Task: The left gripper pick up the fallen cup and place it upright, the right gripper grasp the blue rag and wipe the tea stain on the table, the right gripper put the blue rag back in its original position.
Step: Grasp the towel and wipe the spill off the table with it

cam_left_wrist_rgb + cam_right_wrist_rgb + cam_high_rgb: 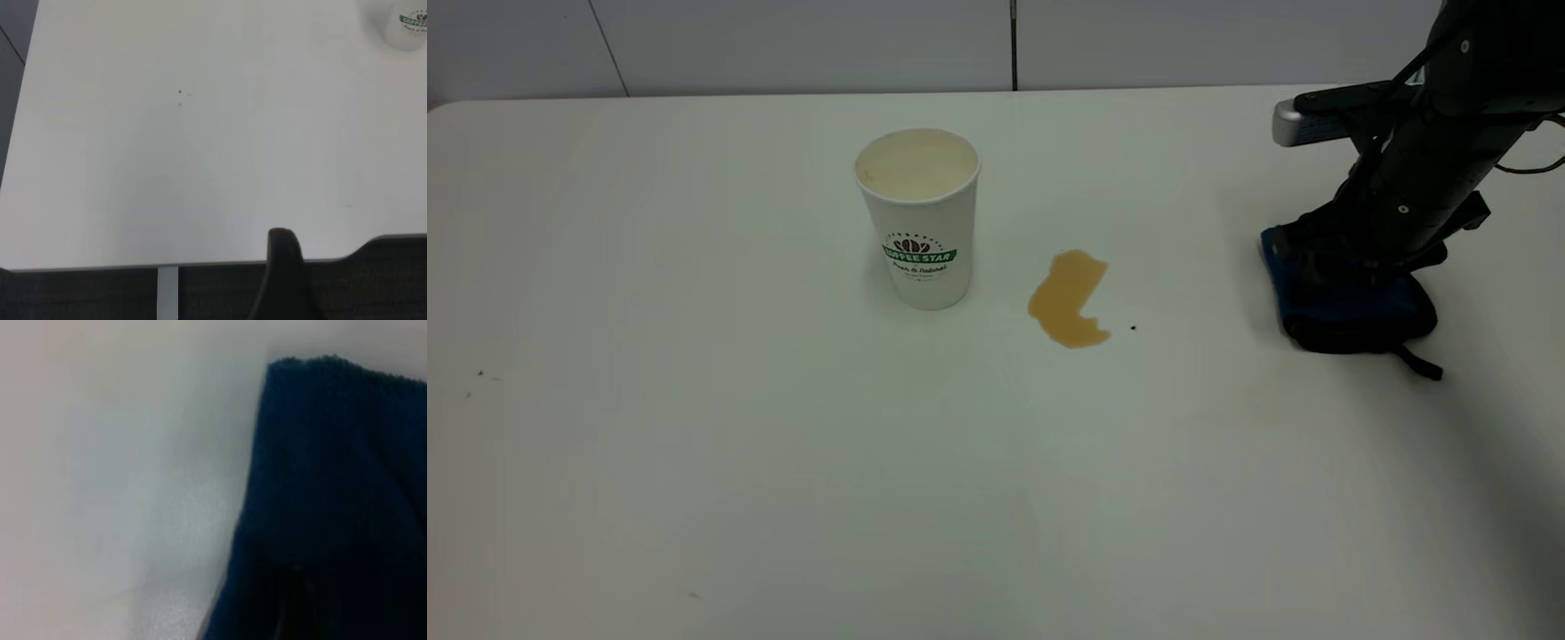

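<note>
One gripper is at work, your right gripper (1334,267): it is down on the blue rag (1352,307) at the right side of the table (694,444), but you cannot tell how its jaws stand, since the arm hides them. Your right wrist view shows only blue cloth against white tabletop. Well to the left of the rag lies the tea stain (1069,299), unwiped, with a tiny black speck (1133,328) just beside it. Further left, the cup (919,216) stands upright. Your left gripper is out of the exterior view.
</note>
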`<control>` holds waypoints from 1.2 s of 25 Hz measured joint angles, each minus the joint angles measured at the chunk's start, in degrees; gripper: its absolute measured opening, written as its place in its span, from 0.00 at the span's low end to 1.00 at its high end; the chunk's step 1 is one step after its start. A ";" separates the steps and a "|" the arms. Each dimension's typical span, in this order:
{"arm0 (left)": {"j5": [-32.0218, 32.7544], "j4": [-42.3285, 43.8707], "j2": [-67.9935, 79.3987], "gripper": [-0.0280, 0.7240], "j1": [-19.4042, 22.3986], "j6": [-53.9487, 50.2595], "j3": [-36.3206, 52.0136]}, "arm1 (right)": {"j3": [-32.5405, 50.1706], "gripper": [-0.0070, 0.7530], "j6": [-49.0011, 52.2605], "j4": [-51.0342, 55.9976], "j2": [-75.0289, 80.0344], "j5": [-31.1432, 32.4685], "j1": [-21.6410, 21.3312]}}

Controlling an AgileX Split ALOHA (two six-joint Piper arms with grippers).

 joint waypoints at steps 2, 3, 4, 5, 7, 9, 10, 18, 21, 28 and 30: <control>0.00 0.00 0.00 0.79 0.00 0.00 0.00 | -0.12 0.31 -0.14 -1.16 0.00 -0.05 0.16; 0.00 0.00 0.00 0.79 0.00 0.00 0.00 | -0.18 0.20 -0.14 -1.62 0.04 -0.13 0.42; 0.00 0.00 0.00 0.79 0.00 0.00 0.00 | -0.25 0.12 -0.14 -1.99 0.04 -0.27 0.79; 0.00 0.00 0.00 0.79 0.00 0.00 0.00 | -0.47 0.09 -0.14 -2.31 0.04 -0.48 1.33; 0.00 0.00 0.00 0.79 0.00 0.00 0.00 | -1.87 0.07 -0.20 -2.48 0.49 -0.61 2.85; 0.00 0.00 0.00 0.79 0.00 0.00 0.00 | -3.97 0.07 -0.20 -2.52 0.91 -0.71 5.30; 0.00 0.00 0.00 0.79 0.00 0.00 0.00 | -5.40 0.07 -0.20 -2.52 1.14 -0.77 6.42; 0.00 0.00 0.00 0.79 0.00 0.00 0.00 | -17.66 0.07 -0.20 -2.52 5.59 -0.23 13.43; 0.00 0.00 0.00 0.79 0.00 0.00 0.00 | -20.77 0.07 -0.26 -2.52 7.96 1.80 14.88; 0.00 0.00 0.00 0.79 0.00 0.00 0.00 | -22.59 0.07 -1.75 -0.77 8.74 9.54 18.05; 0.00 0.00 0.00 0.79 0.00 0.00 0.00 | -22.65 0.07 -5.11 2.15 8.63 11.43 18.87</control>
